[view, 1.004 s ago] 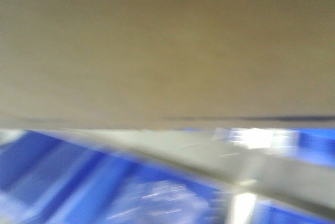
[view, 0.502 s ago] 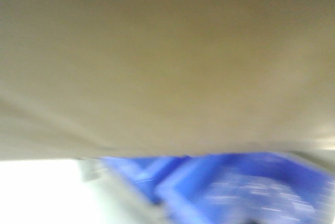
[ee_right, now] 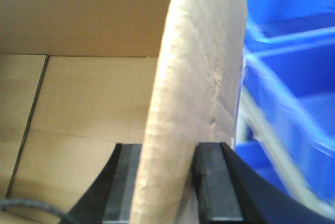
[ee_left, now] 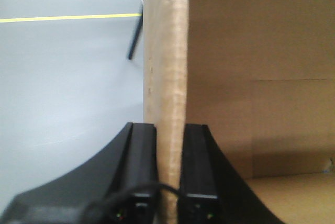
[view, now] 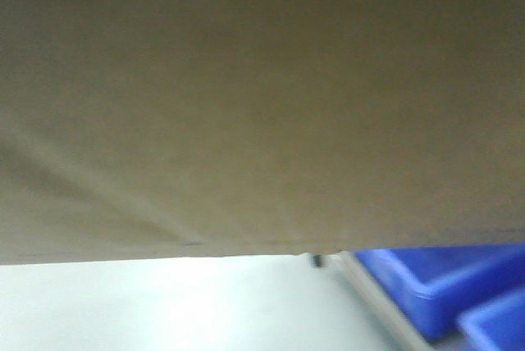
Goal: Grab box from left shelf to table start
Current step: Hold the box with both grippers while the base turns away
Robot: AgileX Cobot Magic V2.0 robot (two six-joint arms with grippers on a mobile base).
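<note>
Holding large tan corrugated cardboard box point(view: 262, 105) up by opposite walls, left gripper point(ee_left: 168, 128) and right gripper point(ee_right: 167, 148) each clamped on one, beside blue plastic bins point(view: 443, 281); keep level, lower both in sync.

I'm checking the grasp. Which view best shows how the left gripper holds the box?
The left wrist view: the left gripper has its fingers on either side of the box wall, pinching it. The front view shows mostly a blurred tan box face; the right wrist view shows the right gripper on another wall.
</note>
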